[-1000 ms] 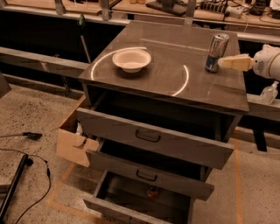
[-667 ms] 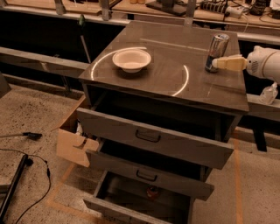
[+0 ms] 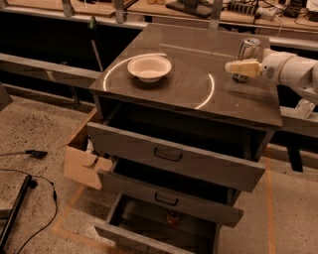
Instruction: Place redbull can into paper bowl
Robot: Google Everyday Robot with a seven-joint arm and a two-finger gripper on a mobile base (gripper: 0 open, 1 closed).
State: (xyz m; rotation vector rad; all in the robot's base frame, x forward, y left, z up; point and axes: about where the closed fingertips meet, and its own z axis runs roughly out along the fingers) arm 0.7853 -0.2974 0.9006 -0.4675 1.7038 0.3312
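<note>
The redbull can (image 3: pixel 248 50) stands upright near the right back part of the dark cabinet top (image 3: pixel 194 94). The off-white paper bowl (image 3: pixel 149 68) sits left of centre on the same top, empty. My gripper (image 3: pixel 237 67) comes in from the right on a white arm (image 3: pixel 290 69). Its cream-coloured fingers (image 3: pixel 243 68) point left and lie across the front of the can's lower half, hiding it. The bowl is well to the left of the gripper.
The cabinet's three drawers (image 3: pixel 174 158) hang open toward the front. A cardboard box (image 3: pixel 82 163) leans at the cabinet's left side. Cables and a dark bar (image 3: pixel 20 203) lie on the floor at left. Benches with clutter (image 3: pixel 238 7) run behind.
My gripper has moved left, from beside the can to across its front, and now covers the can's lower part. The can and the bowl have not moved.
</note>
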